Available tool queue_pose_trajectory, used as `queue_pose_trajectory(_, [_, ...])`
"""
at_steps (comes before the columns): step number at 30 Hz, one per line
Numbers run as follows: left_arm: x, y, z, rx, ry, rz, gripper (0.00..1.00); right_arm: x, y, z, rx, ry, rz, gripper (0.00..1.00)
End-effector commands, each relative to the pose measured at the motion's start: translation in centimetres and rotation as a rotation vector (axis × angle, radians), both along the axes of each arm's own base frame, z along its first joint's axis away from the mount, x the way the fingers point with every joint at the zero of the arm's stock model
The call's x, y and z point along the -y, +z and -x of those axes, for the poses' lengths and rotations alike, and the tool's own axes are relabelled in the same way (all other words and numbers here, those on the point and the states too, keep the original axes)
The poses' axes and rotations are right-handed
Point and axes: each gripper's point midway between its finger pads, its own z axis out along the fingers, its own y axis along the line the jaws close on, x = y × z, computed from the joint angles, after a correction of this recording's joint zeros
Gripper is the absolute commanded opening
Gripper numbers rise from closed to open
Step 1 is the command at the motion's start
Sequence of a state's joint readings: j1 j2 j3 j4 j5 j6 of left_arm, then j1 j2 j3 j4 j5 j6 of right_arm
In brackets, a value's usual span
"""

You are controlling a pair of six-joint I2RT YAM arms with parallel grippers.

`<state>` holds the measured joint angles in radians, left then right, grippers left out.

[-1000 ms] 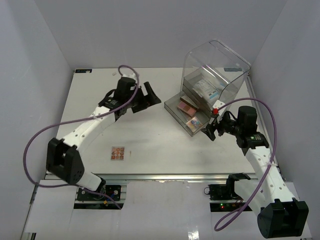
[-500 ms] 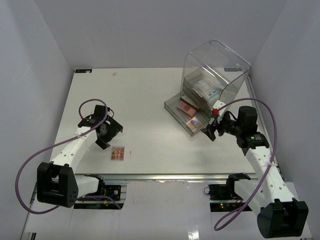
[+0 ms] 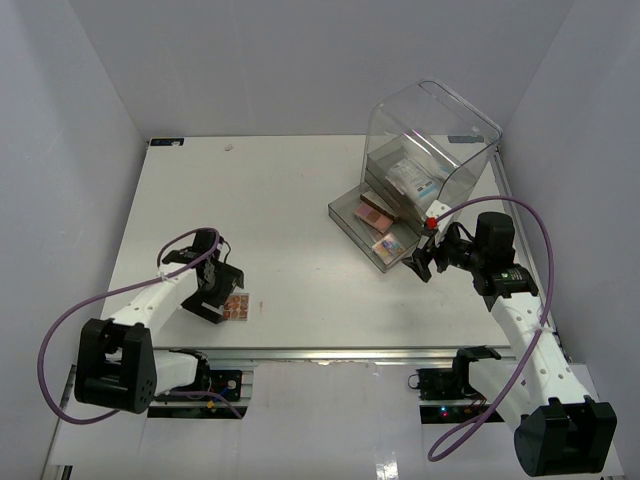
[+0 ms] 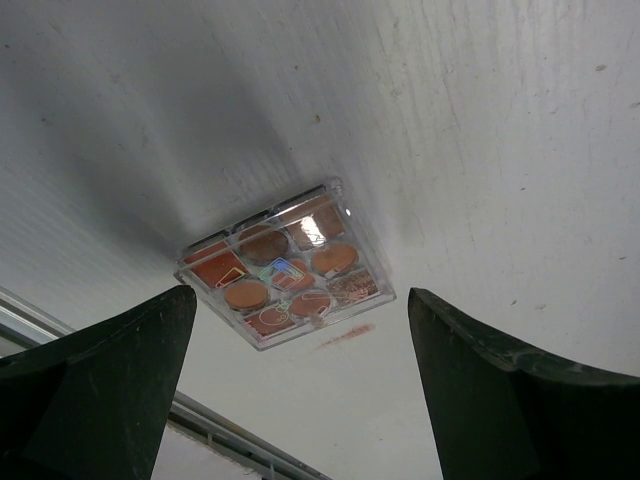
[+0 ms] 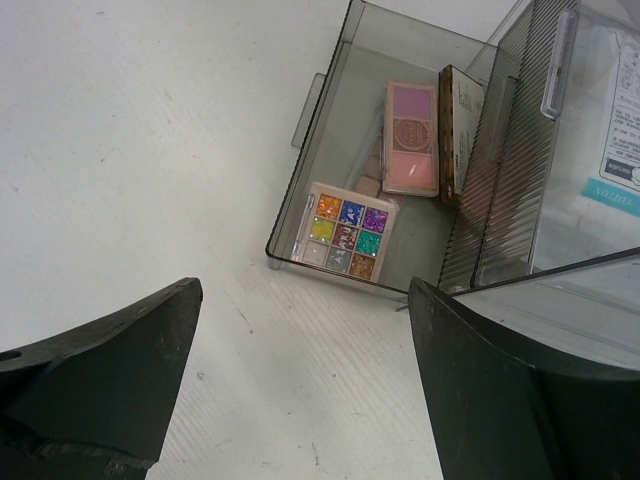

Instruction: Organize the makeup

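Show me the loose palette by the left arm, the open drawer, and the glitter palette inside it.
loose palette (image 4: 285, 278): left wrist view, lid centre.
open drawer (image 5: 345, 110): right wrist view, bare floor.
glitter palette (image 5: 345, 230): right wrist view, centre.

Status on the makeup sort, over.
Left tool open, aimed at brown palette near front edge. Right tool open, facing pulled-out drawer. Nothing in the way.
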<state>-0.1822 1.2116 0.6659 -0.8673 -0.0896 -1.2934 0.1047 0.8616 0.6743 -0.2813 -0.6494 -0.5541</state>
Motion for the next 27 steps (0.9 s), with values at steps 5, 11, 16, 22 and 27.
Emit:
queue_pose_trajectory(5, [0.9, -0.9, -1.6, -0.006, 0.117, 0.058, 0.98, 0.0, 0.9, -0.2, 0.041, 0.006, -0.005, 0.9])
queue_pose_trajectory(11, [1.0, -1.4, -1.4, -0.03, 0.111, 0.056, 0.98, 0.0, 0.9, -0.2, 0.044, 0.008, -0.005, 0.9])
queue_pose_trajectory(16, [0.9, 0.3, -1.6, 0.009, 0.11, 0.061, 0.98, 0.0, 0.9, -0.2, 0.042, 0.007, -0.005, 0.9])
queue_pose_trajectory(22, [0.1, 1.9, -1.6, 0.054, 0.118, 0.026, 0.98, -0.1, 0.9, -0.2, 0.043, 0.009, -0.007, 0.9])
queue_pose_trajectory(27, [0.7, 0.5, -1.1, -0.002, 0.106, 0.051, 0.98, 0.0, 1.0, -0.2, 0.047, 0.004, -0.004, 0.9])
